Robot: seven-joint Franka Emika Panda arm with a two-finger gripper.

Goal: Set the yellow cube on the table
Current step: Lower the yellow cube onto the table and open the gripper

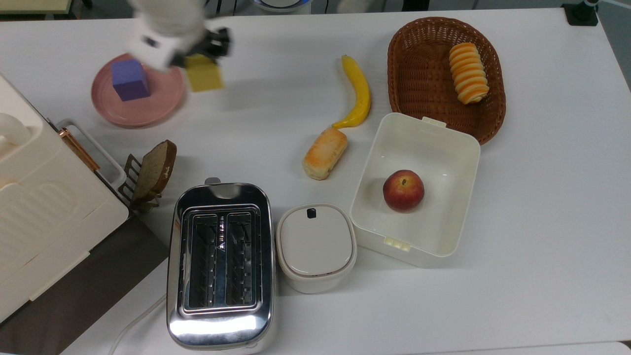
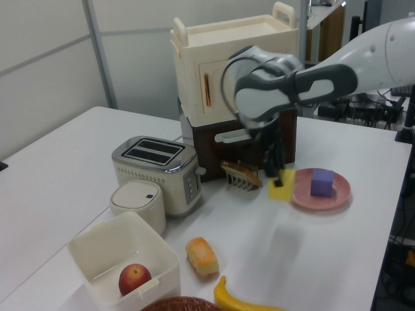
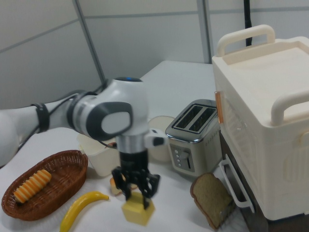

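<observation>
Now, in the top view, the purple cube (image 1: 130,80) sits on the pink plate (image 1: 143,111) at the left. Just to the right of the plate, the gripper (image 1: 206,55) pinches the yellow cube (image 1: 204,78) (a bit tilted) and holds it up over the white table (image 1: 276,74), not touching it. Further right lie the banana (image 1: 359,92) and the brown basket (image 1: 424,69).

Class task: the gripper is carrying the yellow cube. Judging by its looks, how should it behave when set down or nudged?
The yellow cube has flat faces and sharp edges, so it will probably sit still, not roll. It keeps its shape in the gripper, so it is likely stiff. Its matte surface suggests little slipping.
</observation>
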